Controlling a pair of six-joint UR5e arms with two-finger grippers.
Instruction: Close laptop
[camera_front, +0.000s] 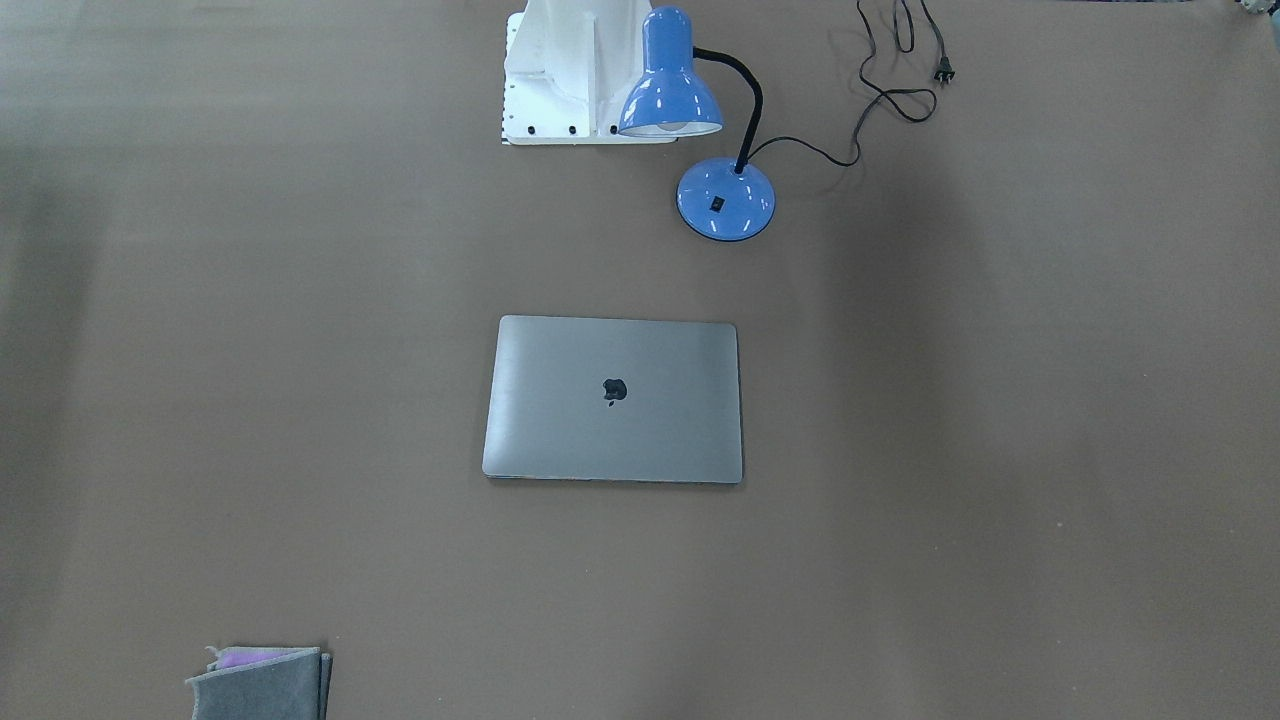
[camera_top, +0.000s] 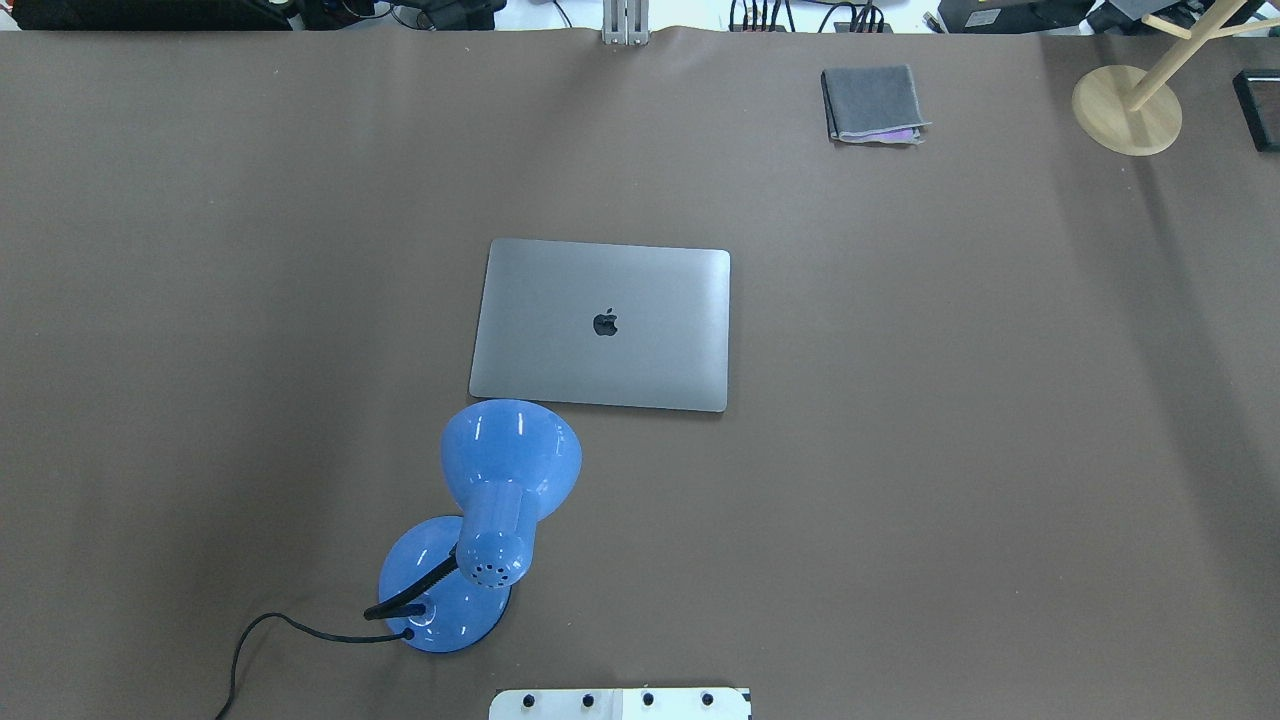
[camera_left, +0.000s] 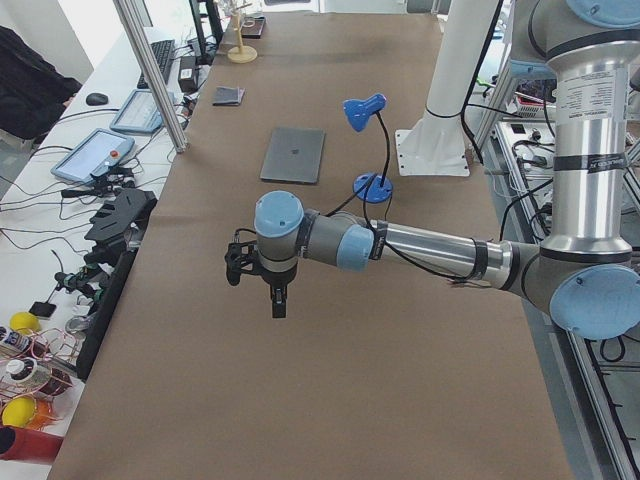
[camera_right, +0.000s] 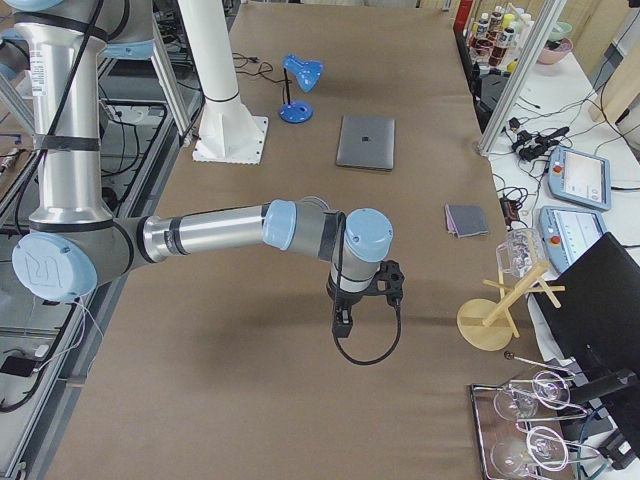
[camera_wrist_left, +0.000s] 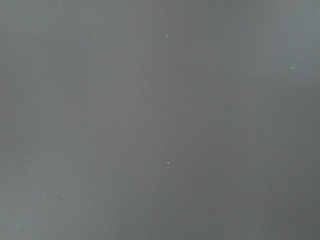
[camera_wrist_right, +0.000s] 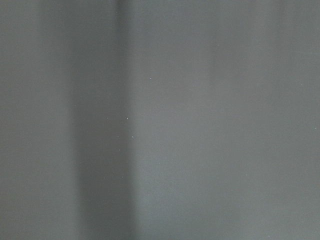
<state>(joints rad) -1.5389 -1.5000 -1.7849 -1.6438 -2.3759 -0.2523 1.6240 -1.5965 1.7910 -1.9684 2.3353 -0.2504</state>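
The grey laptop lies flat in the middle of the table with its lid down and the dark apple logo facing up; it also shows in the overhead view and small in both side views. My left gripper hangs over bare table far from the laptop, towards the left end. My right gripper hangs over bare table far from it, towards the right end. Each shows in a side view only, so I cannot tell if it is open or shut. Both wrist views show only the brown table cover.
A blue desk lamp stands close to the laptop's near left corner, its cord trailing towards the near left table edge. A folded grey cloth and a wooden stand are at the far right.
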